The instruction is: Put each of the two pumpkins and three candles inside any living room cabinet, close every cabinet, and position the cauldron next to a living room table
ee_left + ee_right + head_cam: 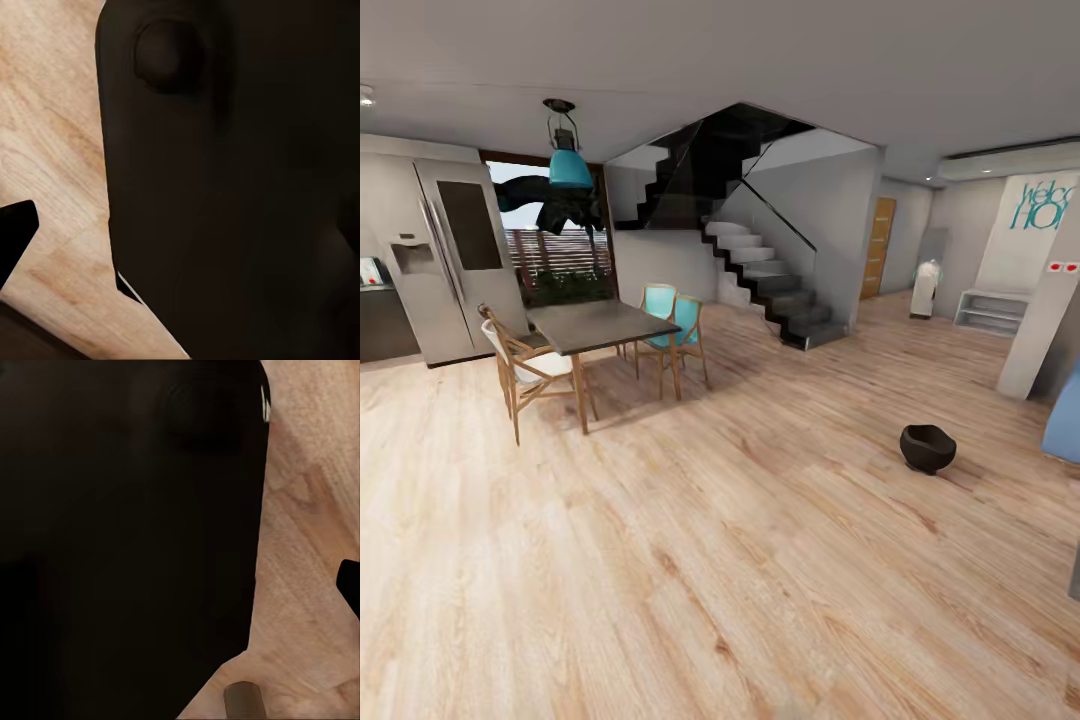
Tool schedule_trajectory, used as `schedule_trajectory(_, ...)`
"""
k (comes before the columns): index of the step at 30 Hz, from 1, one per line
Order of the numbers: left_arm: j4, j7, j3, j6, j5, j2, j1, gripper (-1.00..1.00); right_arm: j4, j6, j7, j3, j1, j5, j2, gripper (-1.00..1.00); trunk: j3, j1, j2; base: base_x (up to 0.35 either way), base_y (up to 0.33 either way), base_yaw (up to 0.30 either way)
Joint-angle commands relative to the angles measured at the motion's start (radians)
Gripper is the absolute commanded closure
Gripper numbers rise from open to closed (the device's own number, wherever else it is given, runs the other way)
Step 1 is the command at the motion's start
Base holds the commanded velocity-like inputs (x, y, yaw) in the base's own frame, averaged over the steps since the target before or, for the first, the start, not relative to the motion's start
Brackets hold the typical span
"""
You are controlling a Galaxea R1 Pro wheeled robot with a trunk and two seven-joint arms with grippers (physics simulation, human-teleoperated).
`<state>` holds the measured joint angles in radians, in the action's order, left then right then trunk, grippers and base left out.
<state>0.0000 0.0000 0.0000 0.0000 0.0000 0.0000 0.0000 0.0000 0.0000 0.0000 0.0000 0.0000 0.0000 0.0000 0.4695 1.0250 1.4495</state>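
The black cauldron (pixel 927 447) sits on the wooden floor at the right of the head view, tipped a little, with bare floor all around it. The pumpkins, the candles, the cabinet and the living-room table are out of view. In the left wrist view a dark part of the robot's body (pixel 225 195) blocks most of the picture, and a black tip (pixel 15 236) pokes in over the floorboards. The right wrist view is much the same: a dark body (pixel 127 540) and a small black tip (pixel 349 585) at the edge. Neither wrist view lets me read the jaws.
A dark-topped dining table (pixel 600 325) with wooden and teal chairs stands at mid-left, a steel fridge (pixel 445 260) behind it. Stairs (pixel 765 285) rise at the back. A white pillar (pixel 1045 315) and a blue object (pixel 1065 415) stand at the right edge. Open floor lies ahead.
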Motion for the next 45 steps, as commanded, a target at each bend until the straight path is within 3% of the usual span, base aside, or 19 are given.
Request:
schedule_trajectory(1,-0.006,0.000,-0.006,-0.006,-0.006,-0.006,0.006,-1.00,0.001,-0.006,0.001,-0.001,-0.006,-0.002,0.003,-1.00,0.001,0.000,0.000,0.000,0.000,0.000)
schedule_trajectory(14,-0.026,-0.001,-0.003,-0.061,-0.003,-0.004,0.011,-1.00,0.001,-0.023,-0.008,0.001,-0.009,0.004,0.003,-1.00,0.001,0.000,0.000,0.000,0.000,0.036)
schedule_trajectory(45,-0.026,-0.001,-0.007,-0.061,0.002,-0.003,0.011,-1.00,0.001,-0.025,-0.011,0.002,-0.009,0.006,0.005,-1.00,0.001,0.000,0.000,-0.007,-0.014,0.272)
